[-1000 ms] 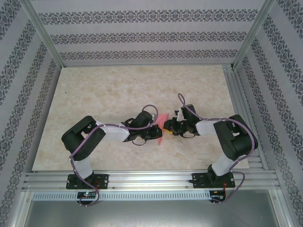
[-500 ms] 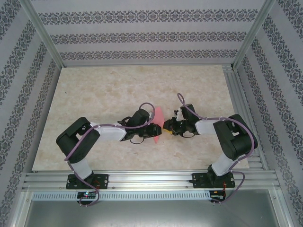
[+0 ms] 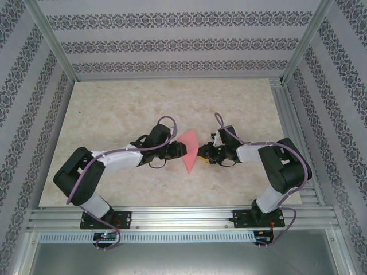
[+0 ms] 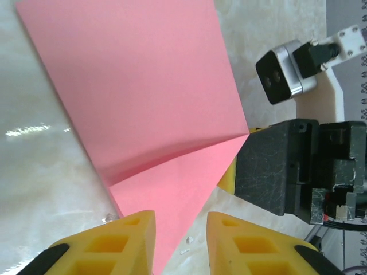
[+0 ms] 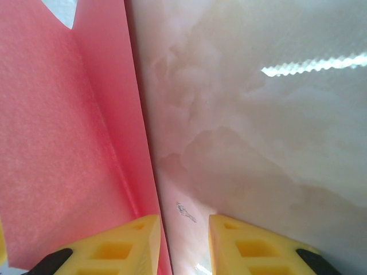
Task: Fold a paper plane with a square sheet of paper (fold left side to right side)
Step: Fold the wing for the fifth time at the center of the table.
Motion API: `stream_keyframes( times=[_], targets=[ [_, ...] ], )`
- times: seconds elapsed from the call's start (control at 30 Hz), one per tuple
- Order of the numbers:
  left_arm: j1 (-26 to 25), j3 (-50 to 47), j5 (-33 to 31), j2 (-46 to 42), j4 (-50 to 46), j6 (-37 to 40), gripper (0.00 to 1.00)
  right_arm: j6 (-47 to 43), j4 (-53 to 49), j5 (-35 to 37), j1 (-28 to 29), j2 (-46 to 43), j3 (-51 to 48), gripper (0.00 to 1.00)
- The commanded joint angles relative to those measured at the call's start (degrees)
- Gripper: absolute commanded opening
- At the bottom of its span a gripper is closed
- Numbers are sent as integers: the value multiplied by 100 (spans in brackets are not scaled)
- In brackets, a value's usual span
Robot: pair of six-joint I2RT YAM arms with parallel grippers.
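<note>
Marbled beige tabletop [image 3: 114, 114] is seen carrying the square sheet of paper [image 3: 189, 149], folded kite-like, near its middle. The left fingers [image 4: 123, 240] are parted around its tip. The right fingers [image 5: 126, 243] are parted at its opposite edge, gripping nothing.

- My left gripper [image 4: 180, 220] hangs low over the table [image 4: 40, 166], its yellow fingers [image 4: 135, 235] parted.
- The square sheet of paper [image 4: 143, 103] lies flat ahead, folded, with a crease running to its right corner.
- Its lower point reaches between my fingers.
- The right gripper [image 4: 239, 157] meets that right corner, with its wrist camera [image 4: 284, 74] above.
</note>
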Motion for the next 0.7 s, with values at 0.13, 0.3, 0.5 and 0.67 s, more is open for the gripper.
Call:
stream_keyframes(
  times=[0.13,0.3,0.5,0.67],
  targets=[
    [45,275,421,559,82,276,23,-187,15,283,148,245,93,29],
    [44,438,584,858,213,313,22,-188,-1,274,155,225,101,29],
    [44,612,586,1260,241,344,21,-213,-31,248,156,194,128,29],
    [43,663,511,1495,179,381,20,-249,-81,218,147,99,128,29]
  ],
)
